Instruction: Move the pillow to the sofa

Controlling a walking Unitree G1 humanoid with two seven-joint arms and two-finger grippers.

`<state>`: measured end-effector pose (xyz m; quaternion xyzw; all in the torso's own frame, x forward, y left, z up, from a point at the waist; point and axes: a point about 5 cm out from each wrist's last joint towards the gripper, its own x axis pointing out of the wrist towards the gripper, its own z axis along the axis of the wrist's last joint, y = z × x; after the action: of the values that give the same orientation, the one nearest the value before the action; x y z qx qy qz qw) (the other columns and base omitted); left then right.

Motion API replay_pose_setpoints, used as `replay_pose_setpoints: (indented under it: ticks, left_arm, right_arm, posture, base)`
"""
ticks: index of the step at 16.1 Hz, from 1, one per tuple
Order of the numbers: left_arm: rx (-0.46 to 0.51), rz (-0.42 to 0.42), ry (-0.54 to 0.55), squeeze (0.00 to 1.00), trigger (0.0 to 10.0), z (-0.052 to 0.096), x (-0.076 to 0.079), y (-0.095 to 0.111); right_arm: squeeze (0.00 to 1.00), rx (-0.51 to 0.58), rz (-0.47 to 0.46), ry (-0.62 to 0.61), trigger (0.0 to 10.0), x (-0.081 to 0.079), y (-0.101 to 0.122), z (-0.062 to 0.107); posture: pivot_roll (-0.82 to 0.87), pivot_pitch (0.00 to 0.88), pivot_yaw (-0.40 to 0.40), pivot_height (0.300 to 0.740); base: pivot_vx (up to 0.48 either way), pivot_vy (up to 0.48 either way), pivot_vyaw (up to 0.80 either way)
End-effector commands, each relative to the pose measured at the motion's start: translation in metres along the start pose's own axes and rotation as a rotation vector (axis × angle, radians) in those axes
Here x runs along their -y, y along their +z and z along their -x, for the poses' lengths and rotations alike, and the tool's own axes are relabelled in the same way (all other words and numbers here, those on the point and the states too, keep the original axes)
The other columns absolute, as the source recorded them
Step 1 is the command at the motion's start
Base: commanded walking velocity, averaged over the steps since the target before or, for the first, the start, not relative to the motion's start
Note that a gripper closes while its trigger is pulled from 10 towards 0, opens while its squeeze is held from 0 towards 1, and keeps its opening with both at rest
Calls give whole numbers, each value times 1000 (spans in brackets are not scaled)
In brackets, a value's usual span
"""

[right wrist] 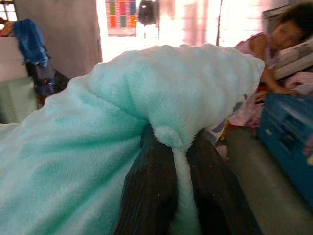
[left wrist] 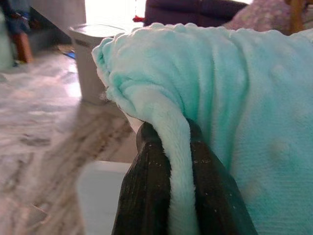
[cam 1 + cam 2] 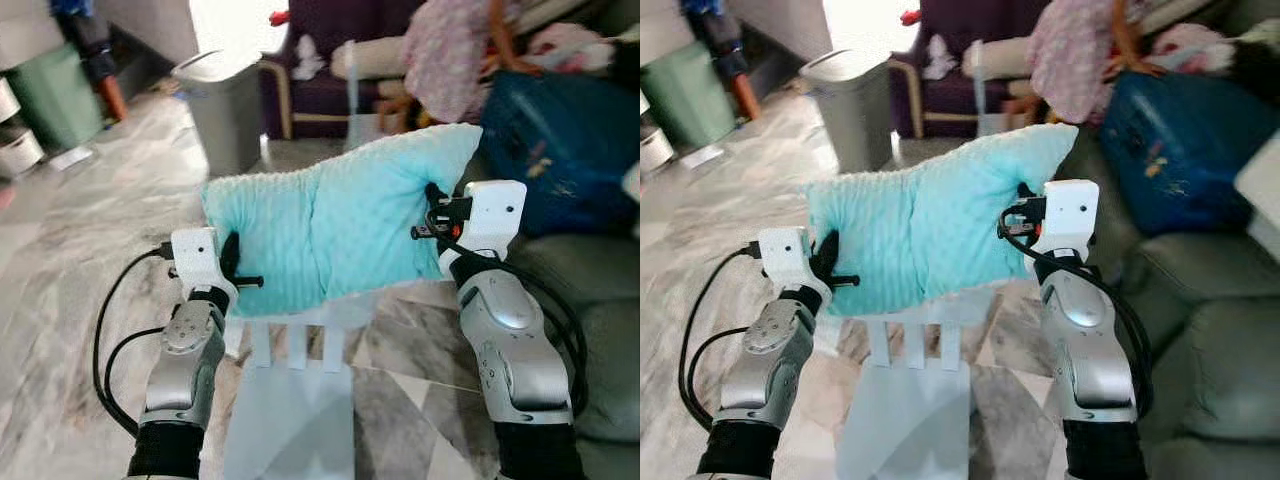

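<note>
Turquoise plush fabric, a soft dimpled pillow (image 3: pixel 340 225), hangs mid-frame in the left eye view, held off the floor between both arms. At its lower left corner the left end effector (image 3: pixel 232 262) pinches the edge; at the right edge the right end effector (image 3: pixel 434 215) does the same. A grey-green leather sofa (image 3: pixel 590 290) occupies the right side, just beside the pillow, with a blue bag (image 3: pixel 565 150) above it. A grey plastic bin (image 3: pixel 225 105) stands upper left on the marble floor (image 3: pixel 80 250).

Left wrist view: two black fingers (image 2: pixel 146 196) clamp a fold of pillow.

Right wrist view: black fingers (image 1: pixel 151 191) squeeze a pillow seam.
</note>
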<state>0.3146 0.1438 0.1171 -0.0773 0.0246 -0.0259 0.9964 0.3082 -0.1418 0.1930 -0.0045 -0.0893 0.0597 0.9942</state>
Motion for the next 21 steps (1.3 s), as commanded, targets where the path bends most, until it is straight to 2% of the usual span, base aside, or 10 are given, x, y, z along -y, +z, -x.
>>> replay_pose_setpoints:
  ticks: [1, 2, 4, 7, 11, 21]
  left_arm:
    - [22, -3, -8, 0, 10000, -2, 2, 8]
    - [30, -4, -26, 0, 10000, -2, 3, 9]
    - [0, 69, -86, 0, 10000, 1, 7, 8]
    - [4, 78, -110, 0, 10000, 1, 10, 11]
    - [-7, 113, -88, 0, 10000, 2, 6, 9]
    - [-12, 139, -101, 0, 10000, 4, 8, 8]
  right_arm:
    - [0, 34, 5, 8, 10000, -1, 8, 0]
    - [0, 35, 5, 10, 10000, -2, 8, 0]
    - [0, 34, 1, 13, 10000, -2, 7, 0]
    - [0, 22, -7, 14, 10000, -1, 7, -1]
    - [0, 22, -3, 21, 10000, -3, 7, 0]
    - [0, 21, 1, 31, 10000, -4, 7, 2]
  posture:
    - [-211, 0, 28, 740]
    - [-210, 0, 26, 740]
    - [-209, 0, 24, 740]
    - [-208, 0, 20, 740]
    - [-210, 0, 19, 740]
    - [-214, 0, 16, 740]
  base:
    - [0, 0, 0]
    - [0, 0, 0]
    - [0, 0, 0]
    - [0, 0, -263]
    - [0, 0, -788]
    - [0, 0, 0]
